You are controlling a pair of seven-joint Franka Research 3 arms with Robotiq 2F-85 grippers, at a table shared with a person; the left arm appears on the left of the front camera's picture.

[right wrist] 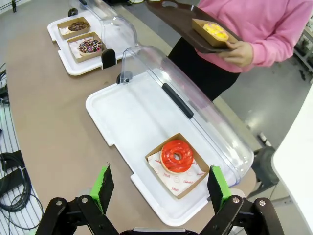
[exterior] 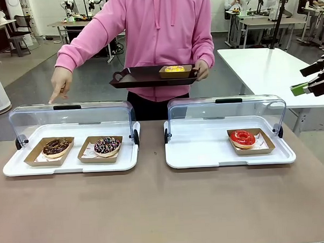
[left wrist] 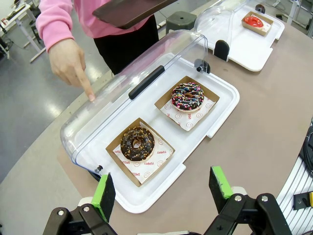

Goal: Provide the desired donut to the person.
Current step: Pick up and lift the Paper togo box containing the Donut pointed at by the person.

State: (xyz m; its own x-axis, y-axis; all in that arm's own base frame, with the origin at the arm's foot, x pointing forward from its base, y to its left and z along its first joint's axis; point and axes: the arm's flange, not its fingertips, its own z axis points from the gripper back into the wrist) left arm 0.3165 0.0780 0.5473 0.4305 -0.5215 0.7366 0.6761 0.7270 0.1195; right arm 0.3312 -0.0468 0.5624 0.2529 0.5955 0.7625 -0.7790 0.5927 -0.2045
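The person (exterior: 158, 30) in a pink hoodie stands across the table. One hand (exterior: 61, 83) points a finger down at the left end of the left case, over a chocolate donut with nuts (exterior: 56, 147) (left wrist: 137, 143). Beside it lies a chocolate sprinkled donut (exterior: 107, 146) (left wrist: 187, 96). A red glazed donut (exterior: 242, 138) (right wrist: 177, 156) sits in the right case. My left gripper (left wrist: 162, 191) hovers open above the left case's near edge. My right gripper (right wrist: 159, 188) (exterior: 300, 81) hangs open above the right case, high at the table's right.
The person's other hand holds a dark brown tray (exterior: 138, 77) carrying a yellow donut (exterior: 175, 69) in a card box. Both white cases (exterior: 72, 166) (exterior: 206, 152) have clear lids (exterior: 70, 117) (exterior: 226, 110) swung up at the far side. A white table (exterior: 267, 68) stands behind on the right.
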